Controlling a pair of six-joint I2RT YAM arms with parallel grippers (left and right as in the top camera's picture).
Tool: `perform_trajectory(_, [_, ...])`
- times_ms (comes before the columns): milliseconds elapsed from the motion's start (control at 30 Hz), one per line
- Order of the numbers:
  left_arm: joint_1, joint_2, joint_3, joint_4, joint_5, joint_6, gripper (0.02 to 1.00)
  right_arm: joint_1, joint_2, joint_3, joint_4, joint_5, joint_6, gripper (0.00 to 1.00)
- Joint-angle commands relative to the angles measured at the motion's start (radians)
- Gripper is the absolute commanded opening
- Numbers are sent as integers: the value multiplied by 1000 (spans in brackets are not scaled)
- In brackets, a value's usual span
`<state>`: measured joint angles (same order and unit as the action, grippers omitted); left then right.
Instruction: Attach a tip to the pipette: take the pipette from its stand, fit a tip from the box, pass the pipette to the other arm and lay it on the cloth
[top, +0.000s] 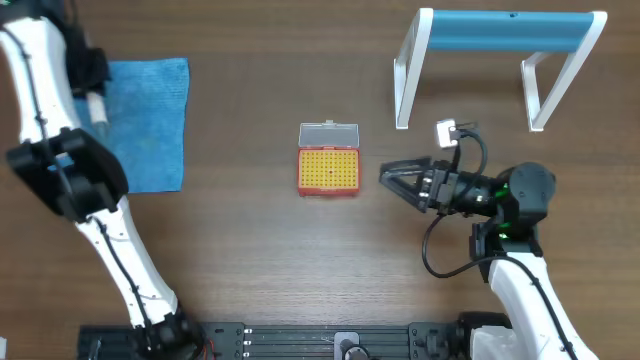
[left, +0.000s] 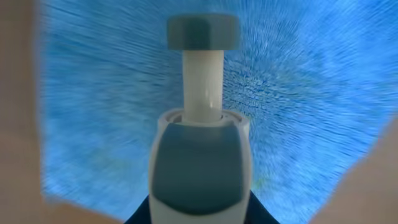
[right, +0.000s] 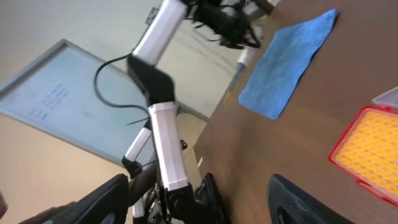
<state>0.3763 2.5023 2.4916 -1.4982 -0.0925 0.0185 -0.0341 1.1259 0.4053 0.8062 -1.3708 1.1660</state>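
1. Stand (top: 505, 30), far right corner of the bench (top: 300, 270): no pipette hangs on it. Pick-up step reads as done.
2. Tip box (top: 329, 165), middle of the bench, lid open, yellow rack exposed. In the right wrist view a thin pale taper seems to hang from the pipette's lower end, so a tip is probably fitted. It is too small to be sure.
3. Pipette (left: 202, 168): pinched in the left gripper (right: 239, 34), with the plunger button facing the wrist camera. Blue fabric lies behind it on all sides.
4. The pipette is with the left arm, while the stand is on the right arm's side of the bench. Judgement: handover complete.
5. Right gripper (top: 388, 177): fingers spread, nothing between them. It sits just right of the tip box, well apart from the pipette.
6. Cloth (top: 150, 120): flat at the far left corner of the bench. The pipette is over it near its left edge. The right wrist view shows it hanging nose-down, apparently clear of the fabric, so it is not yet laid down.
7. Left to do, as I judge it: lower and tilt the pipette onto the cloth, release the grip and draw the arm clear. The task is nearly finished.
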Motion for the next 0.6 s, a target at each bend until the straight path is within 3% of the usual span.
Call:
perform_trajectory(33, [-50, 106, 30, 46, -103, 195, 29, 94, -3, 8, -29, 139, 0, 713])
perform_trajectory(133, [-69, 106, 30, 113, -193, 282, 29, 135, -3, 8, -182, 204, -42, 713])
perform_trajectory(267, [-51, 106, 30, 155, -192, 305, 27, 169, -4, 8, -199, 256, -79, 713])
perform_trajectory(500, [15, 110, 24, 180, -69, 275, 29, 166, -4, 8, -93, 264, -126, 713])
perform_trajectory(600, [15, 125, 18, 198, 27, 269, 27, 166, -4, 8, -93, 279, -125, 715])
